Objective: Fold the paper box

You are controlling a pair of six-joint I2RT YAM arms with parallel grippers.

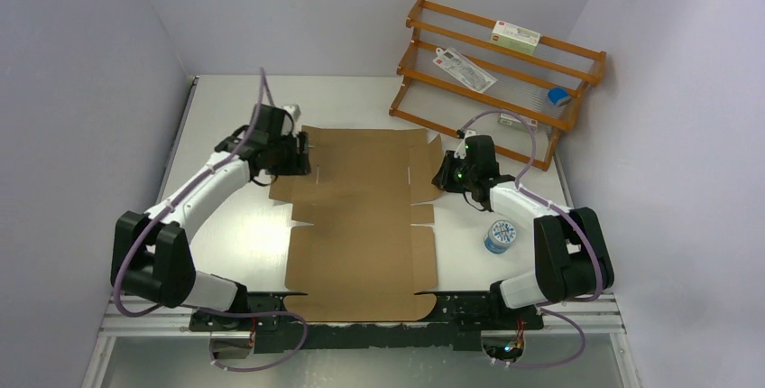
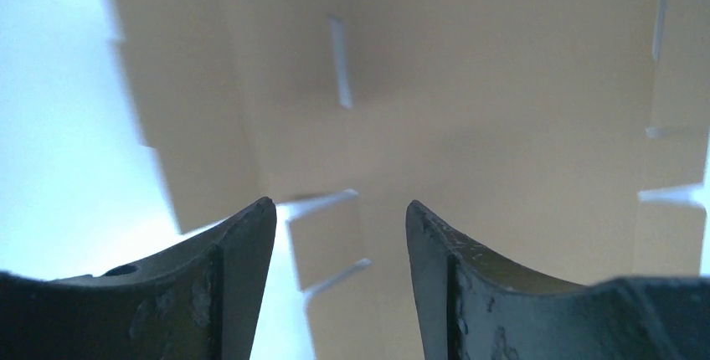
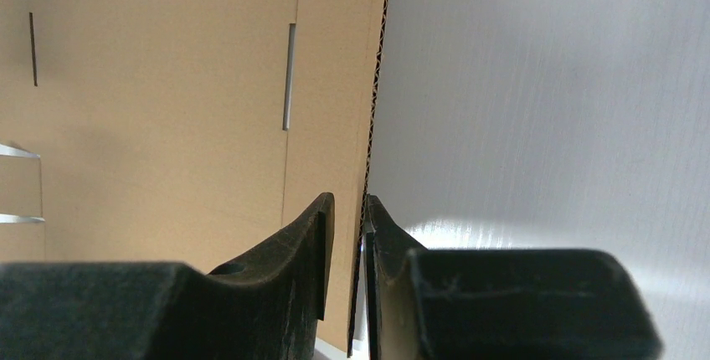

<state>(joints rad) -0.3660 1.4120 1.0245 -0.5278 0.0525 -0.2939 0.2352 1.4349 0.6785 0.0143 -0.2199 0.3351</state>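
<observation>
My right tool (image 3: 362,209) is pinching the paper box (image 1: 361,217) by its right flap edge, left tool (image 2: 339,218) open above it; looks light but stiff, so I'd grab flap edges.

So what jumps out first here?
The big flat brown paper box is spread across the middle of the table. The right gripper pinches its right edge, while the left gripper hovers open over its far-left flaps. At the back right stands a wooden rack.
</observation>
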